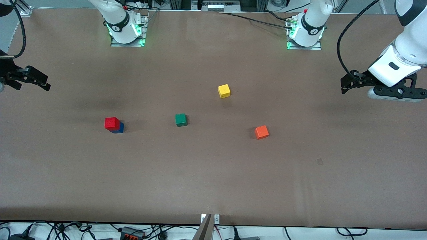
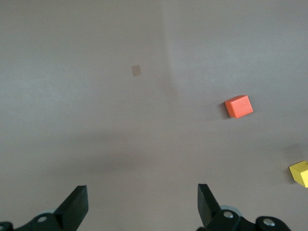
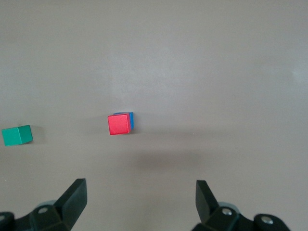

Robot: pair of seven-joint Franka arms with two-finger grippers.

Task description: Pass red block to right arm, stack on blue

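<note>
The red block point(image 1: 111, 123) sits on top of the blue block point(image 1: 119, 128), toward the right arm's end of the table. In the right wrist view the red block point(image 3: 119, 124) covers most of the blue block point(image 3: 131, 120), leaving only a blue edge showing. My right gripper point(image 1: 31, 83) hangs open and empty over the table's edge at its own end, well away from the stack; its jaws point(image 3: 141, 197) stand wide apart. My left gripper point(image 1: 348, 84) hovers open and empty over the left arm's end; its jaws point(image 2: 143, 202) hold nothing.
A green cube point(image 1: 180, 119) lies mid-table, beside the stack. A yellow cube point(image 1: 224, 91) lies farther from the front camera. An orange cube point(image 1: 262, 132) sits toward the left arm's end. Both arm bases stand along the table's back edge.
</note>
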